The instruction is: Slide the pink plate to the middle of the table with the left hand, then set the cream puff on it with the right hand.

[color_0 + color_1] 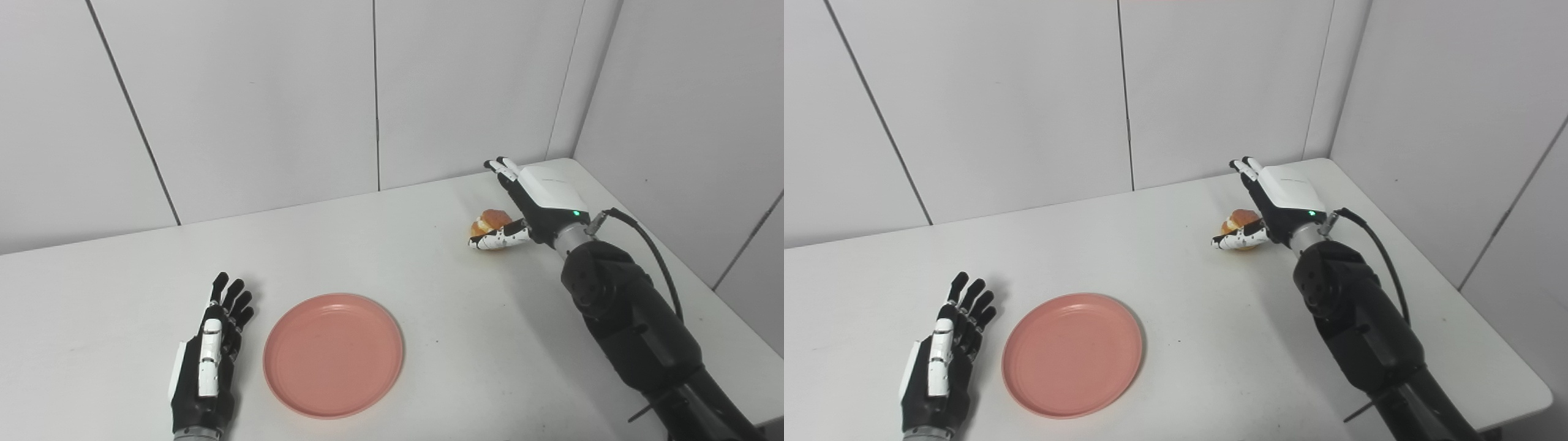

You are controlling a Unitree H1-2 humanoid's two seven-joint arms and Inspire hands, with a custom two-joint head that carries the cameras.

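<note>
The pink plate (333,354) lies flat near the table's front edge, left of centre, with nothing on it. My left hand (210,361) rests on the table just left of the plate, open, fingers stretched forward, a small gap from the rim. The cream puff (488,222), golden brown, sits on the table at the back right. My right hand (527,205) is around it from the right, open: its fingers point toward the wall past the puff and its thumb lies in front of the puff. Contact is unclear.
The white table (429,294) ends at grey wall panels behind and on the right. My right forearm (631,331), with a black cable looping beside it, stretches over the table's right side.
</note>
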